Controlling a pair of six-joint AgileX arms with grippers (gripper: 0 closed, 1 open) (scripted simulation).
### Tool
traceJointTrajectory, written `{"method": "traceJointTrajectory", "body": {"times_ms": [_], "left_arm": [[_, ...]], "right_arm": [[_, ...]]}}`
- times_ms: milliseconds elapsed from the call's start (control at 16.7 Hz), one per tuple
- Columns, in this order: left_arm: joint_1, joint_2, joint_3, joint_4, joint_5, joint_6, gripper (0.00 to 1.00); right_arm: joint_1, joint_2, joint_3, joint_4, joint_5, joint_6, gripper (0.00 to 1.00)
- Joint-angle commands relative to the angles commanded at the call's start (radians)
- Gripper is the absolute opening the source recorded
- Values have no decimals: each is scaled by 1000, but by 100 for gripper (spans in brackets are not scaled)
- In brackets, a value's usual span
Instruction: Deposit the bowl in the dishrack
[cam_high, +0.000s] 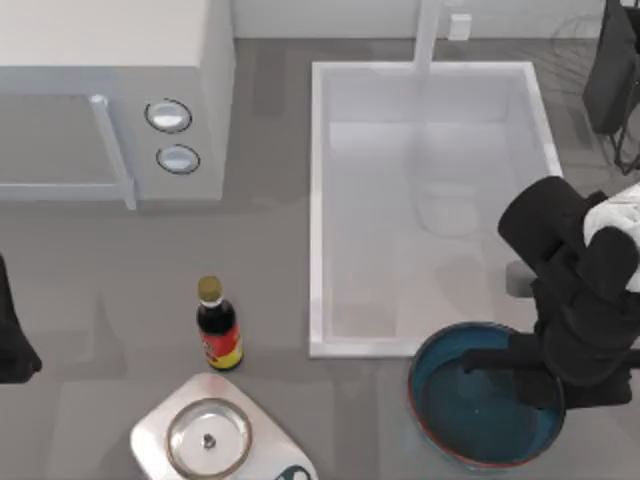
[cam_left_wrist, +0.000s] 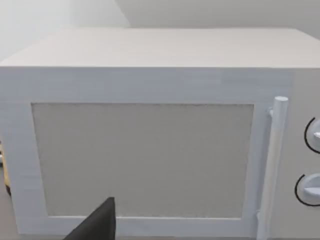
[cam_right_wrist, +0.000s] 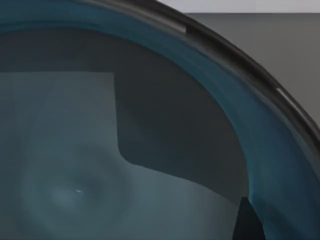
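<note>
Bowl (cam_high: 470, 425): wide, deep, teal-blue inside with a thin reddish-brown rim. Sits on the grey counter at the near right of the table, just in front of the sink's near right corner, upright and mouth up. In the right wrist view its inner wall (cam_right_wrist: 150, 150) curves close under the camera.

Right gripper (cam_high: 535, 375): reaches down over the bowl's right side, at or just inside the rim. A dark finger (cam_right_wrist: 247, 220) sits against the inner wall near the rim. Whether the fingers are closed on the rim or merely straddling it cannot be told; no grip is confirmed.

Left arm (cam_high: 12, 345): parked at the table's left edge, facing the microwave (cam_left_wrist: 150, 150), well apart from the bowl.

Dishrack (cam_high: 610, 80): thin black wire with a dark upright panel, at the far right corner, past the sink (cam_high: 430, 100).

Governing relation: the bowl lies directly beneath the right gripper, and the rack lies straight toward the far edge along the same right side. The right arm is by far the nearer to both. The carry likely needs a lift, then travel toward the far edge beside the sink's right wall.

Bystanders: sauce bottle (cam_high: 217, 330) and clear lid (cam_high: 208, 438), both left of the bowl, off the route.
</note>
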Motion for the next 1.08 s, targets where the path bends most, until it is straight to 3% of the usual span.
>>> {"method": "traceJointTrajectory", "body": {"times_ms": [360,840,1080], "left_arm": [[0,0,0,0,0,0,100],[0,0,0,0,0,0,100],[0,0,0,0,0,0,100]], "right_arm": [[4,-6,114,-117,0,2,0],[-2,-75,563,-673,1,-5,0],[-9,-113,694,-808,0,-11,0]]}}
